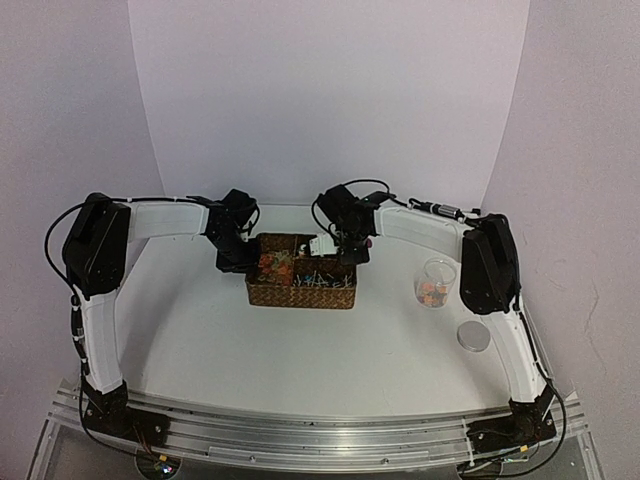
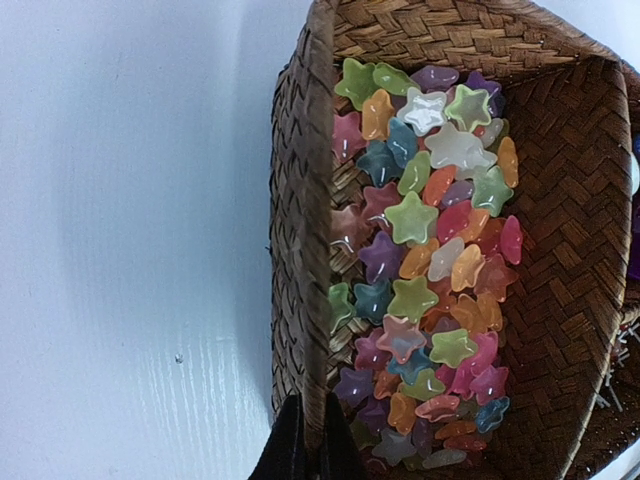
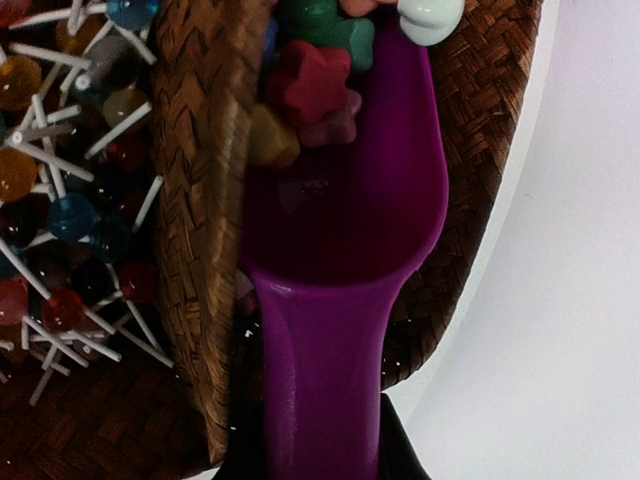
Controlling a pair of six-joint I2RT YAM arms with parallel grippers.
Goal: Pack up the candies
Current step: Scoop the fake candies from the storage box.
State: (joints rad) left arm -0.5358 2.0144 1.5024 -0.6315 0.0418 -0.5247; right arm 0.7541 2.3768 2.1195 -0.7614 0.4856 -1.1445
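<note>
Candies (image 2: 420, 290), small star-shaped sweets of many colours, lie heaped in the left compartment of the woven basket (image 1: 300, 296); a few more are in the clear cup (image 1: 436, 268) that stands right of the basket, apart from it. At the basket's left wall is the left gripper (image 2: 308, 445); its fingers stand one on each side of that wall and seem pressed onto it, so I judge that it pinches the wall to steady the basket. Further right, in a section along the basket's far wall, lies the magenta scoop (image 3: 350, 220); its long axis runs beside the basket's inner divider (image 3: 205, 200), and its mouth seems to point towards the left compartment; a few candies sit at its front edge, while most of its bowl is bare. On the other side of this divider, in the basket's near right section, are lollipops (image 3: 70, 210) with white sticks. The right gripper (image 3: 315, 452) is clamped on the scoop's handle, over the basket's right end. The candies thus lie straight ahead of this gripper, along the handle; the coming move seems a push forward, then a lift and a carry to the cup, which is nearer to the right arm. A round lid (image 1: 473, 335) lies right of the basket, closer to the arm bases than the cup.
</note>
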